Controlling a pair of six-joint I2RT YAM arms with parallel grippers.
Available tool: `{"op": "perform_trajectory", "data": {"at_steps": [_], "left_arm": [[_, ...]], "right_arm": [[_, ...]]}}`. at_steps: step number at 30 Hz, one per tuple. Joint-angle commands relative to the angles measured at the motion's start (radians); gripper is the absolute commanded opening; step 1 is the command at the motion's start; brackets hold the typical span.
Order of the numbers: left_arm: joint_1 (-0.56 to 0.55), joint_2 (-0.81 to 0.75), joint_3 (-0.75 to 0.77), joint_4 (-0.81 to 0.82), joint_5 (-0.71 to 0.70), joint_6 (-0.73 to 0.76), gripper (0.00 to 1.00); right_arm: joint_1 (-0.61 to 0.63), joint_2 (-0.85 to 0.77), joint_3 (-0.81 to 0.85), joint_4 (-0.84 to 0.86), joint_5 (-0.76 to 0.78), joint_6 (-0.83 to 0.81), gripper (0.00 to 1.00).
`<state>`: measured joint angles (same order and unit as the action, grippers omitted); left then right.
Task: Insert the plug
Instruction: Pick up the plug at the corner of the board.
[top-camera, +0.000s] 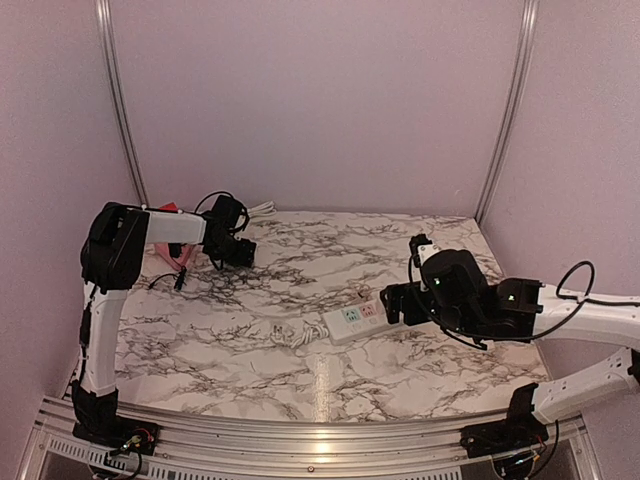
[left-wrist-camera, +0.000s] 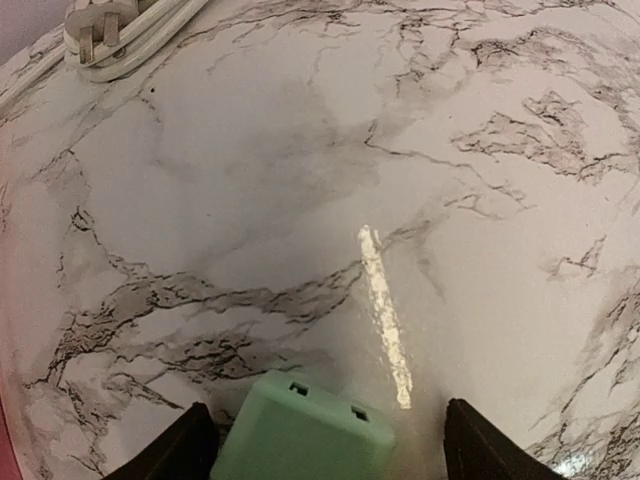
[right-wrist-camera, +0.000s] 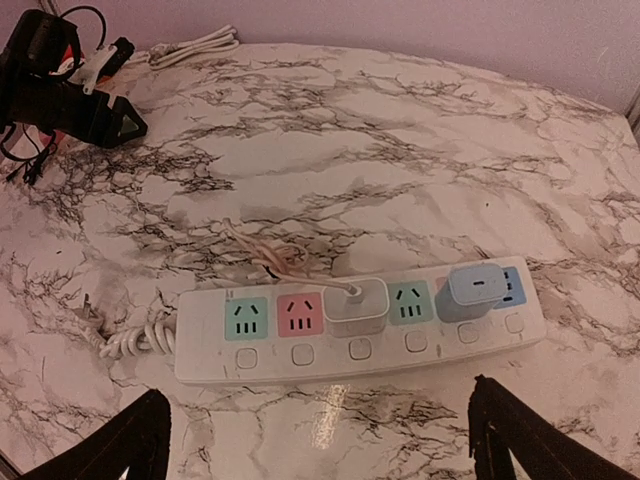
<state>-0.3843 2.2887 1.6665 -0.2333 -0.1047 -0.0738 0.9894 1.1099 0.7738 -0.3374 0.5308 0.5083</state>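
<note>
The plug (left-wrist-camera: 300, 430) is a mint-green block with two slots in its face. It sits between the fingers of my left gripper (left-wrist-camera: 325, 450), close to the left finger (left-wrist-camera: 185, 445), with a clear gap to the right finger (left-wrist-camera: 480, 445). The jaws stand apart. From above, the left gripper (top-camera: 232, 250) is low over the table's back left. The white power strip (right-wrist-camera: 300, 365) lies at centre right, also seen as the power strip (top-camera: 352, 320). It has free green (right-wrist-camera: 246, 318), red (right-wrist-camera: 301, 314) and green (right-wrist-camera: 411, 301) sockets. My right gripper (right-wrist-camera: 320, 440) is open and empty just short of it.
A white charger (right-wrist-camera: 356, 305) and a blue adapter (right-wrist-camera: 477, 290) occupy two of the strip's sockets. The strip's cord is coiled at its left end (right-wrist-camera: 135, 340). A bundled white cord (left-wrist-camera: 110, 35) lies at the back wall. A pink object (top-camera: 165, 245) sits beside the left arm.
</note>
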Motion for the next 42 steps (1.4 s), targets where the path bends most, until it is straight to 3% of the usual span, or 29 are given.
{"op": "perform_trajectory", "data": {"at_steps": [1,5,11,19,30,35,42], "left_arm": [[0.002,-0.051,-0.044,-0.012,-0.023,-0.024,0.74],[0.002,-0.074,-0.056,-0.012,-0.042,-0.029,0.59],[0.001,-0.091,-0.06,-0.012,-0.044,-0.039,0.51],[-0.006,-0.11,-0.068,-0.006,0.012,-0.055,0.14],[-0.083,-0.255,-0.224,0.152,0.075,-0.033,0.1],[-0.144,-0.391,-0.422,0.407,0.23,0.035,0.09],[-0.301,-0.463,-0.489,0.431,0.229,0.213,0.08]], "right_arm": [[-0.004,0.015,0.044,0.03,-0.007,-0.008,0.98],[-0.004,0.026,0.037,0.039,-0.012,-0.005,0.98],[-0.004,0.025,0.029,0.042,-0.015,0.006,0.98],[-0.004,0.011,0.013,0.045,-0.02,0.012,0.98],[-0.004,0.028,0.016,0.064,-0.042,0.014,0.98],[-0.004,0.032,0.018,0.077,-0.086,0.022,0.98],[-0.004,0.052,0.06,0.084,-0.191,0.04,0.97]]}}
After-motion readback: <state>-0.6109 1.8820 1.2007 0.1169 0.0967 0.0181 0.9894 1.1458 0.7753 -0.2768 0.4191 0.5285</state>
